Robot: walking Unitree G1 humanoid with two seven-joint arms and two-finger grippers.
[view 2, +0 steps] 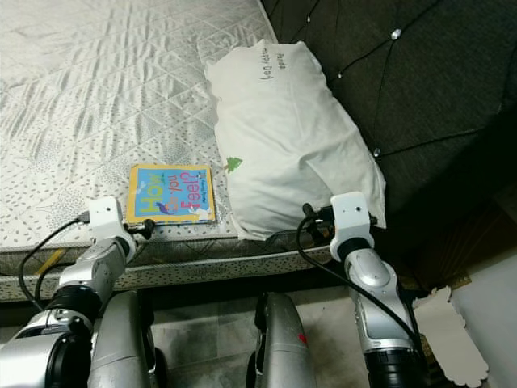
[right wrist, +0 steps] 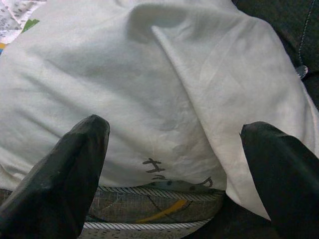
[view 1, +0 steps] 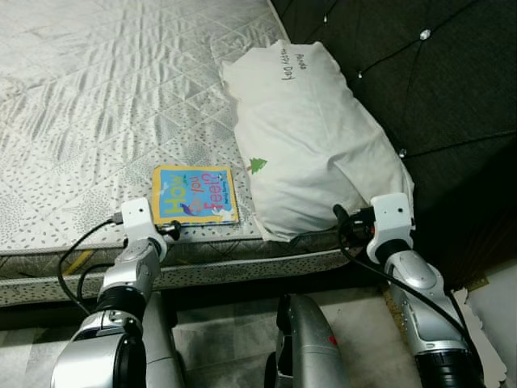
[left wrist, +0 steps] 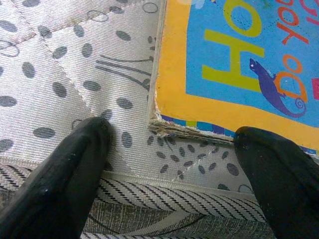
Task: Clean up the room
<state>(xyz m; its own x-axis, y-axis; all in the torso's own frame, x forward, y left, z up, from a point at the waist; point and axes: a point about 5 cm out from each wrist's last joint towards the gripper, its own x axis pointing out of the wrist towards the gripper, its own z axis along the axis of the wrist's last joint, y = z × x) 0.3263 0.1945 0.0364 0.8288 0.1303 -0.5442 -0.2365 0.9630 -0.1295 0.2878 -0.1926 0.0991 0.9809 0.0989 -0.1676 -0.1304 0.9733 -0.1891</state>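
Observation:
A children's book (view 1: 195, 194) with a yellow border and blue cover lies flat near the mattress's front edge. My left gripper (left wrist: 172, 149) is open, its fingers (left wrist: 75, 169) spread just short of the book's worn corner (left wrist: 159, 124). A white pillow (view 1: 311, 137) lies to the book's right, against the dark headboard. In front of the pillow's near end my right gripper (right wrist: 174, 149) is open, its fingers (right wrist: 70, 164) apart and not touching the cloth.
The quilted grey mattress (view 1: 97, 89) stretches far and left. A dark tufted headboard (view 1: 428, 89) rises on the right. Below the bed edge are my own legs (view 1: 311, 339) and a light floor, with a white object (view 2: 456, 339) at the lower right.

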